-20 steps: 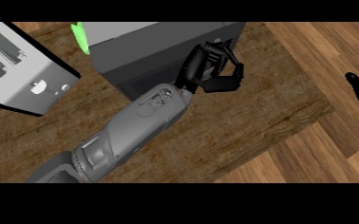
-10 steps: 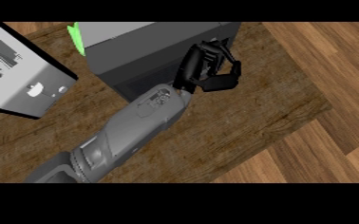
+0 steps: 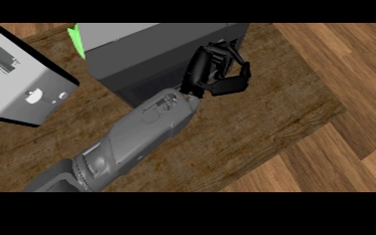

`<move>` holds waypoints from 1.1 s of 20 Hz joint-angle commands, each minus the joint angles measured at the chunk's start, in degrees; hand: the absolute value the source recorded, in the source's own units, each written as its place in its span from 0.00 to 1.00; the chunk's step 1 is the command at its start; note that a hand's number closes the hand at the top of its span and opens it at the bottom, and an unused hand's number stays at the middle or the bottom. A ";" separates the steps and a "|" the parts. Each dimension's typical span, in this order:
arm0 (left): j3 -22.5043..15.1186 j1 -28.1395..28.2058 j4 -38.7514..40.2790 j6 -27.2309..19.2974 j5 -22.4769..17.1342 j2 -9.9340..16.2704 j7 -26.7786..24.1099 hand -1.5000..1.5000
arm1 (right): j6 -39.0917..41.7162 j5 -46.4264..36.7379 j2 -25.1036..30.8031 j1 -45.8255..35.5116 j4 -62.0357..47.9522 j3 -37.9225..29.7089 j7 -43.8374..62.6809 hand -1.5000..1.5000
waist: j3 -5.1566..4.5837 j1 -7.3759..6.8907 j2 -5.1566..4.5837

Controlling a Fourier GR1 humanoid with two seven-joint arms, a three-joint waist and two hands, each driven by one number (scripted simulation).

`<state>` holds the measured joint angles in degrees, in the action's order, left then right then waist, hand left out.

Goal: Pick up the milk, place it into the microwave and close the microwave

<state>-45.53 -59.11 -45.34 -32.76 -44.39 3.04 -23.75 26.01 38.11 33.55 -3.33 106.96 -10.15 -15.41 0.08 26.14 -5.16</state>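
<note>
Milk: not visible in this view, so its place, inside the microwave (image 3: 158, 50) or elsewhere, cannot be confirmed. The one robot hand (image 3: 217, 72) in view, curled and holding nothing visible, sits at the microwave's front right corner; over the last second the view has drifted slightly and the hand barely moved. A toaster stands left on the desk (image 3: 279, 114); closing seems done.

You've got nothing to read here: the microwave (image 3: 158, 55) carries no legible label, and the toaster at left shows only an apple-shaped logo and a knob.
</note>
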 commanded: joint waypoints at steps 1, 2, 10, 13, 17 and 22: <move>-1.05 -5.16 3.55 1.19 0.72 -2.88 0.89 1.00 | 0.31 0.96 0.97 -0.66 -0.51 -0.69 0.66 0.00 | 0.27 0.96 -0.84; -1.39 -5.24 3.03 0.96 0.57 -2.88 0.56 1.00 | 0.42 1.44 0.94 -1.30 -0.20 -0.36 0.81 0.00 | 0.20 0.67 -0.69; 4.36 -2.13 5.83 -8.53 -4.08 -2.91 1.00 1.00 | 0.41 3.69 1.80 -1.16 -0.91 -1.64 1.81 0.00 | 0.16 -0.96 -0.59; 4.67 -2.36 8.03 -9.29 -4.32 -3.02 1.00 1.00 | -0.18 4.80 2.17 -1.60 -1.00 -2.74 2.12 0.00 | 0.14 -2.47 -0.71; 3.48 -2.59 9.91 -7.74 -5.25 -2.93 1.27 1.00 | -1.01 5.78 2.94 -1.38 -0.75 -5.30 2.00 0.00 | 0.10 -3.92 -0.40; 1.46 -2.38 11.57 -4.54 -6.60 -0.42 1.28 1.00 | -1.69 6.52 4.03 -1.00 0.05 -7.40 2.44 0.00 | -0.08 -5.94 -0.53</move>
<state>-47.90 -63.37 -42.12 -34.74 -49.97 -0.12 -22.47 24.91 43.84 36.98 -4.44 106.43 -16.11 -13.25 0.25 22.53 -5.44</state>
